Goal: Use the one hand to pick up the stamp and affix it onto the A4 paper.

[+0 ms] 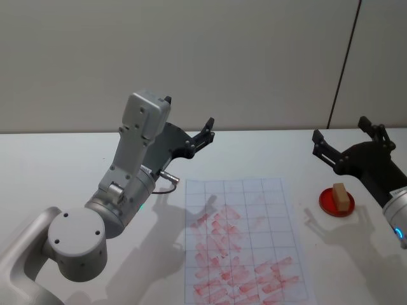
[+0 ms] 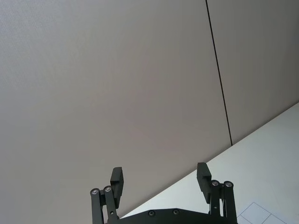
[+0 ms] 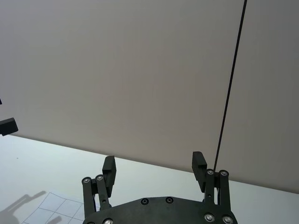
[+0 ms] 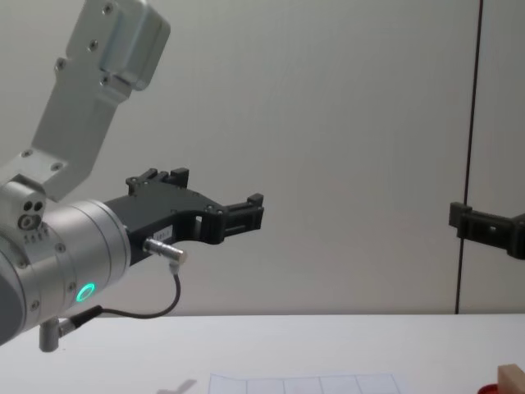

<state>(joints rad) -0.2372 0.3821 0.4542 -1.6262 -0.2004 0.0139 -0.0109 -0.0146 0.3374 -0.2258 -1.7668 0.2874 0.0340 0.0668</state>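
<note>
Plainly, both arms hang above the white table [image 1: 57, 159] with nothing in their grasp. The left gripper [image 2: 160, 171] sits at about 10 o'clock from the A4 paper [image 1: 273, 190] in the head view, raised off the surface. Its two black fingers [image 2: 117, 179] are spread wide apart and aimed toward the beige wall [image 1: 254, 57]. The right gripper [image 1: 339, 129] is also lifted clear of the table, fingers parted with an empty gap between them. It stands at roughly 12 o'clock from the stamp [image 1: 342, 196].

The stamp is a small tan wooden block resting on a red round disc [image 1: 325, 201]. It sits on the table at 3 o'clock from the paper, near the sheet's right edge but not touching it, and no finger is in contact with it. In the chest view the block's top shows at the lower right corner.

The paper lies flat at the middle of the table, ruled into a grid of boxes. Its upper rows are mostly bare, and many smeared red stamp marks [image 1: 235, 267] crowd the part toward 6 o'clock. A green light ring [image 4: 84, 292] glows on the left arm's wrist housing, and a thin dark cable [image 4: 156, 308] loops below it.
</note>
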